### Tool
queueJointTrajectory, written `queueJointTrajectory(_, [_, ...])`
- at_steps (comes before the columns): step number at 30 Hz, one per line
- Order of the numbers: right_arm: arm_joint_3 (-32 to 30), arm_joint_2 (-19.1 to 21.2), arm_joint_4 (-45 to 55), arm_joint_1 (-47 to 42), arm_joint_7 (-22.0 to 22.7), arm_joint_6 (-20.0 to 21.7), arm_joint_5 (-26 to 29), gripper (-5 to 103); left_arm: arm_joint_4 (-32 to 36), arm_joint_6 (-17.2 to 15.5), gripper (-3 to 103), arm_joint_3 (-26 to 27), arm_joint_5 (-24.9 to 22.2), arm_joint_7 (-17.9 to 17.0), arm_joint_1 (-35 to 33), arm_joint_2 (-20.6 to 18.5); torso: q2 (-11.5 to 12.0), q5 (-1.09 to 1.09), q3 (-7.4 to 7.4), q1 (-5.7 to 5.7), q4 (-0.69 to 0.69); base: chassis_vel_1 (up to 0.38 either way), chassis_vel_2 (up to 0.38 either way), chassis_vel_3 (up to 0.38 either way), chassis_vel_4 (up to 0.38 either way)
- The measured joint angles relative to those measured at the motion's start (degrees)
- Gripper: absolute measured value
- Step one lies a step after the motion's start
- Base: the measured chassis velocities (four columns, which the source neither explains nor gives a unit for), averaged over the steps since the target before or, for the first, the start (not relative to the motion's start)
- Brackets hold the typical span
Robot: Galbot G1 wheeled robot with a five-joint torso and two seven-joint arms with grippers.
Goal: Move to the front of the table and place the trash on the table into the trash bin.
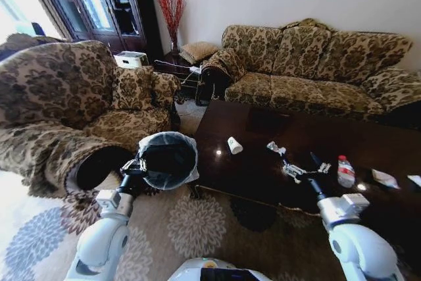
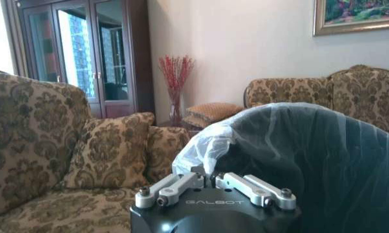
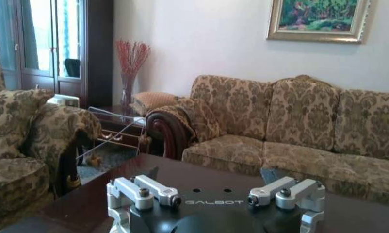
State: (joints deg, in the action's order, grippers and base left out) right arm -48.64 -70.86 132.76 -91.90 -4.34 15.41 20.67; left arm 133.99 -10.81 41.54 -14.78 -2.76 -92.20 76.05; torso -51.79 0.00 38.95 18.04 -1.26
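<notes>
The trash bin [image 1: 168,160], black with a pale plastic liner, sits tilted at the left front corner of the dark table [image 1: 309,129], its mouth facing me. My left gripper [image 1: 141,164] is shut on the bin's rim; the left wrist view shows its fingers [image 2: 211,175] pinching the liner edge [image 2: 201,145]. On the table lie a white paper cup [image 1: 235,145], shiny crumpled wrappers [image 1: 275,148] [image 1: 293,170], a small clear bottle [image 1: 345,170] and a white tissue [image 1: 384,178]. My right gripper [image 1: 314,174] [image 3: 213,174] hovers open over the table between the wrappers and the bottle, holding nothing.
A patterned armchair [image 1: 72,110] stands just left of the bin. A long patterned sofa [image 1: 316,64] runs behind the table. A side table [image 1: 177,70] with a red-twig vase fills the back corner. Patterned carpet [image 1: 191,228] lies in front of me.
</notes>
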Motion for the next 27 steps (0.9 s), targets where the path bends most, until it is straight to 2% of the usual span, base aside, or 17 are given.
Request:
queueJointTrajectory(18, [0.0,0.1,0.0,0.1,0.1,0.1,0.0,100,0.1,0.0,4,0.0,-0.1,0.0,0.0,0.0,0.0,0.0,0.0,-0.02,0.0,-0.085,0.091,0.092,-0.084])
queueJointTrajectory(27, [0.0,0.1,0.0,0.0,0.2,0.1,0.0,100,0.1,0.0,4,0.0,-0.1,0.0,0.0,0.0,0.0,0.0,-0.03,-0.07,0.0,-0.018,0.007,0.01,-0.012])
